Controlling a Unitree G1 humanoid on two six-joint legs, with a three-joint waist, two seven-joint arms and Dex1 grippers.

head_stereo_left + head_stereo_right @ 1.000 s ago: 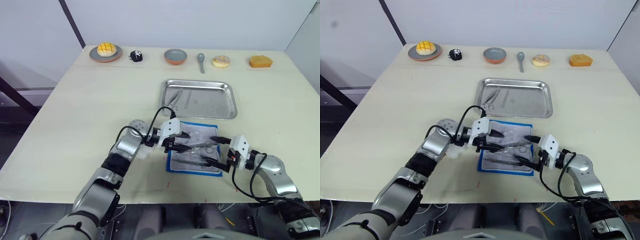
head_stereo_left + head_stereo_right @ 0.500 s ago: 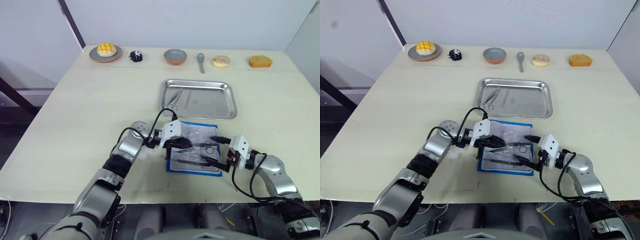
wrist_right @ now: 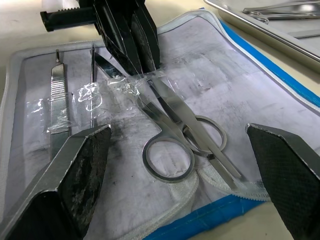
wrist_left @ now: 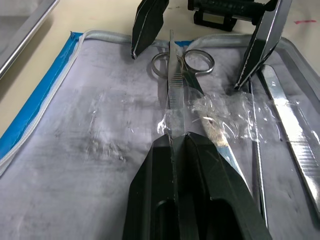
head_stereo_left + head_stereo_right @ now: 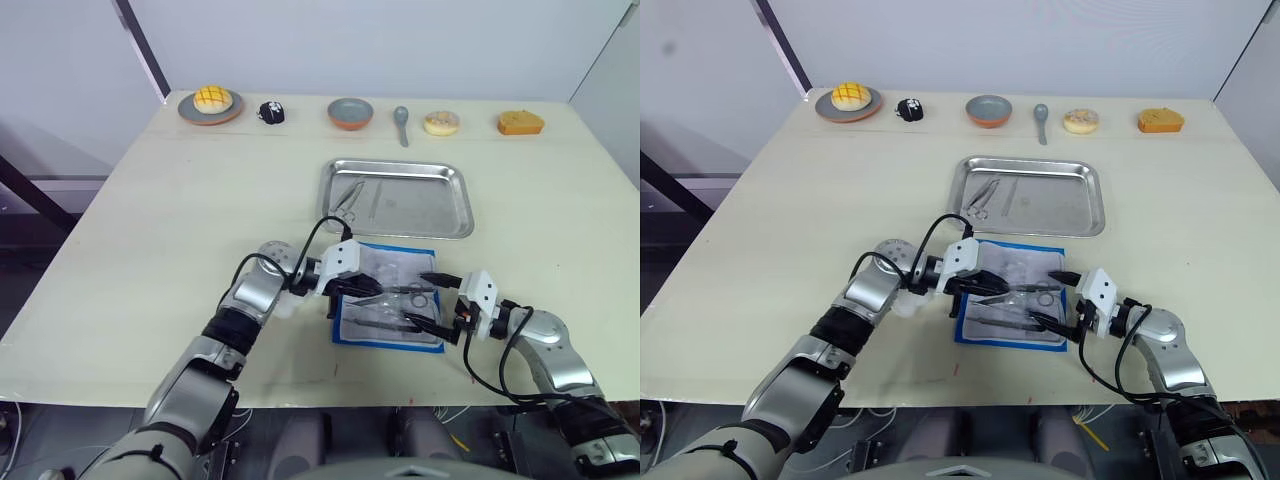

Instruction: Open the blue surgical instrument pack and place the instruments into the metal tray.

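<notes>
- Pale wooden table (image 5: 180,220) against a plain wall, with everything happening near the front edge.
- Left gripper (image 4: 176,142) has its black fingers clenched on a slim metal strip, looks like tweezers (image 4: 173,80), held just over the scissors (image 3: 175,132) with some clear tape (image 4: 220,107) stuck around them.
- Right gripper (image 5: 424,300) is spread wide, one finger on either side of the scissors' ring handles, not gripping anything.
- Blue surgical instrument pack (image 5: 400,262) lies opened flat, white side up with the blue border showing, right under both grippers.
- Two more slim tools (image 3: 60,95) lie side by side on the pack, near the scissors.
- Metal tray (image 5: 445,205) sits just beyond the pack and already has a couple of instruments (image 5: 352,198) at its left end.
- Way back along the far edge: yellow bun on a plate (image 5: 211,104), small black thing (image 5: 271,112), grey bowl (image 5: 351,113), spoon (image 5: 402,122), donut (image 5: 441,122), orange cake piece (image 5: 521,122).
</notes>
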